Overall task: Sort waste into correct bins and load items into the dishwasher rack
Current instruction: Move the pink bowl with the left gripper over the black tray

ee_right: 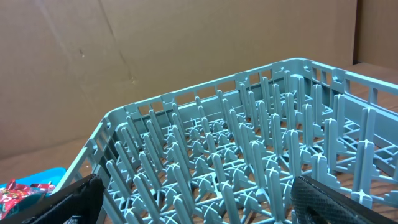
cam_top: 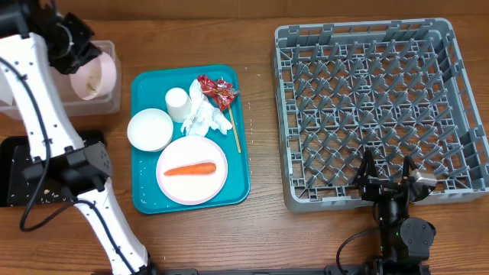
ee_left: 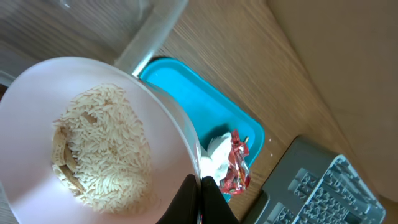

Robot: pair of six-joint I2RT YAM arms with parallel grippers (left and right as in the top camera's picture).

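My left gripper is shut on the rim of a pink bowl and holds it tilted over a clear bin at the far left. In the left wrist view the fingers pinch the bowl, which has rice stuck inside. A teal tray holds a white bowl, a white cup, crumpled tissue, a red wrapper, a wooden stick and a pink plate with a carrot. My right gripper is open and empty at the near edge of the grey dishwasher rack.
A black container sits at the left edge beside the left arm's base. In the right wrist view the open fingers frame the rack's pegs; the red wrapper shows at the far left.
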